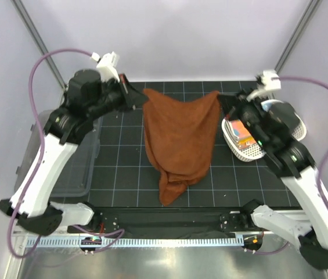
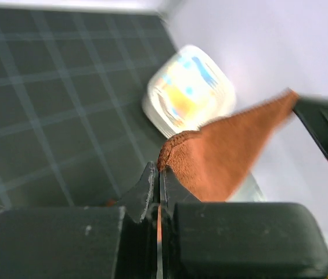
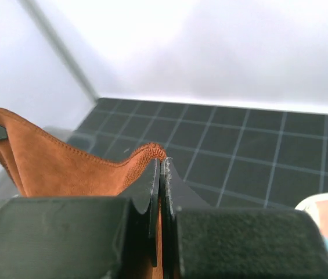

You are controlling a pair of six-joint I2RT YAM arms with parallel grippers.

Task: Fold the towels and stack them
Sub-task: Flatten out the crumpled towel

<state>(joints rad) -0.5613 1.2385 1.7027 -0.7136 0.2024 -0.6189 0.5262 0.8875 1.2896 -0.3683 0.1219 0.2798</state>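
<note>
- Both pairs of jaws are pinched tight. The left gripper holds the upper-left corner of the rust-brown towel and the right gripper holds the upper-right corner, each biting only the hemmed edge.
- That towel fills the centre of the overhead view. Its top edge is strung between the two grippers at upper middle, and the rest drapes down, narrowing to a crumpled tail at lower centre that seems to reach the black grid mat.
- It looks soft, plush and limp, with no stiffness of its own. I'd judge it heavy enough to sag between the corners and drag where it meets the mat.
- The corners on the stitched hem look like the sensible hold, since the hem should slip less than the fluffy middle.
- An orange patterned towel lies in the white basket at the right of the frame, and a clear bin sits at the left.
</note>
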